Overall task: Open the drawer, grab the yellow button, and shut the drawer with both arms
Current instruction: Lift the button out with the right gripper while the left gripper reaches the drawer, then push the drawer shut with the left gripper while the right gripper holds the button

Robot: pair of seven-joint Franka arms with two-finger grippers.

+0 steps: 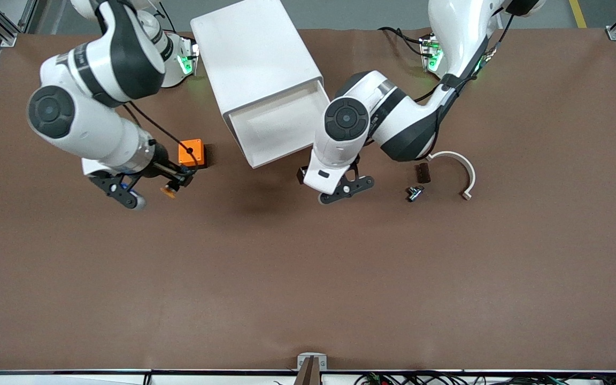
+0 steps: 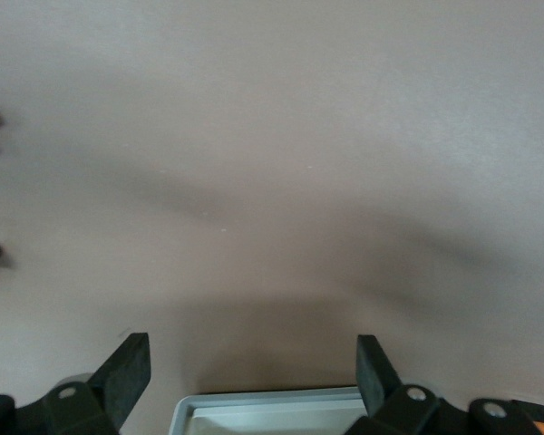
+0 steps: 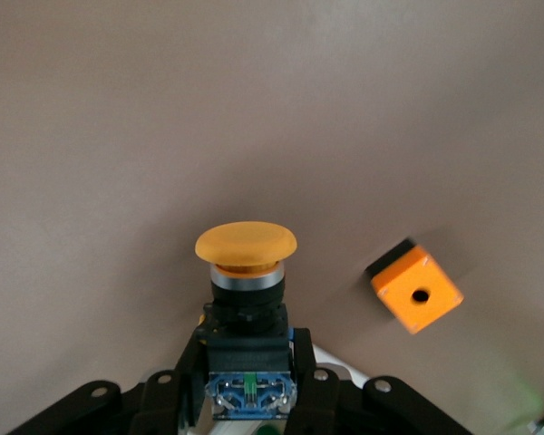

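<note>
The white cabinet stands between the two arm bases, and its top drawer is pulled out toward the front camera, showing nothing inside. My right gripper hangs over the table toward the right arm's end, shut on the button. In the right wrist view the fingers clamp the black-and-blue body and the orange cap sticks out past them. My left gripper is open and holds nothing, high over the table in front of the drawer. The left wrist view shows the drawer's front rim between its fingers.
An orange cube with a hole sits on the table beside the right gripper. Toward the left arm's end lie a white curved piece, a small dark block and a small black-and-metal part.
</note>
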